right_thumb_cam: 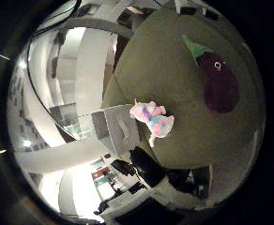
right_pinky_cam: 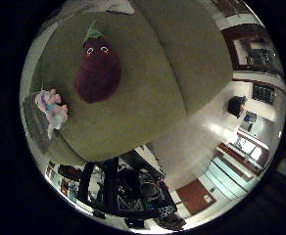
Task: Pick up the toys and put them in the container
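Observation:
A dark purple eggplant plush (right_pinky_cam: 98, 66) with a green stalk and a stitched face lies on a broad olive-green cushion (right_pinky_cam: 148, 93). A small pastel pink-and-blue plush animal (right_thumb_cam: 152, 119) lies near the cushion's edge, a short way from the eggplant. A grey fabric container (right_thumb_cam: 116, 127) stands right beside that edge, close to the pastel plush, with its opening showing. My right hand is well above the cushion and holds neither toy. Both toys look small, so they are far from the palm.
Beyond the cushion lies a pale shiny floor (right_pinky_cam: 192, 147) with a reddish-brown door at its far side. A black frame (right_pinky_cam: 118, 188) with dark gear stands next to the cushion. Dark wooden cabinets (right_pinky_cam: 253, 54) line the far wall.

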Action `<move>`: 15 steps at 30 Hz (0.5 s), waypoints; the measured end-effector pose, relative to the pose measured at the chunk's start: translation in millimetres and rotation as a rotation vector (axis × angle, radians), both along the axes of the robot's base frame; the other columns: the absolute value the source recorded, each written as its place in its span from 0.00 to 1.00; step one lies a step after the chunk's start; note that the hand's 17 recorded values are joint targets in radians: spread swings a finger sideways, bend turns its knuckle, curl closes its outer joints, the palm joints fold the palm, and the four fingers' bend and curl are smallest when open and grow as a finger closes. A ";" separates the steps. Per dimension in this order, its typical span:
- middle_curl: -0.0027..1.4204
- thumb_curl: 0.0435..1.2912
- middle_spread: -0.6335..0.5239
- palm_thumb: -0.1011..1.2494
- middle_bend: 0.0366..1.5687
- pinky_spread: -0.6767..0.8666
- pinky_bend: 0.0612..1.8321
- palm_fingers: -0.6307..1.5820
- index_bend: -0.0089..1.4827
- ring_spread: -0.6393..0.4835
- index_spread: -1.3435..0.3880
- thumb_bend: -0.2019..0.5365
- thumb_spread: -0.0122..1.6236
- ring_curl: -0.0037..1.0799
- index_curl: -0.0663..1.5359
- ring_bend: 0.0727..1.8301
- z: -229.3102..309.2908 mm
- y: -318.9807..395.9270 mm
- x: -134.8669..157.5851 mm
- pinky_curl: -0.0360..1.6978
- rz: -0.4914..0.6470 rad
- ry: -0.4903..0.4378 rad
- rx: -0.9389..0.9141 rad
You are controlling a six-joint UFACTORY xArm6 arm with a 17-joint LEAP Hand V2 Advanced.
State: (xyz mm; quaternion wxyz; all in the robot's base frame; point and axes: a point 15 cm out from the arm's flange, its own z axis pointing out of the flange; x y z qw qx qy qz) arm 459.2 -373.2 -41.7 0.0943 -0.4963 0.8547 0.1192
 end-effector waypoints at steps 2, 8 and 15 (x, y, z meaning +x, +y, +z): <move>0.21 0.20 0.78 0.41 0.13 0.77 0.36 0.27 0.12 0.84 0.75 0.24 0.69 0.24 0.26 0.18 -10.2 2.1 -2.7 0.16 -0.010 0.011 0.006; 0.22 0.20 0.79 0.42 0.10 0.77 0.35 0.28 0.12 0.85 0.76 0.24 0.68 0.23 0.24 0.16 -39.1 -0.2 -8.5 0.14 -0.043 0.022 -0.004; 0.22 0.21 0.79 0.45 0.10 0.76 0.35 0.28 0.12 0.86 0.76 0.25 0.68 0.23 0.23 0.16 -52.1 -14.4 -12.5 0.12 -0.104 0.009 -0.027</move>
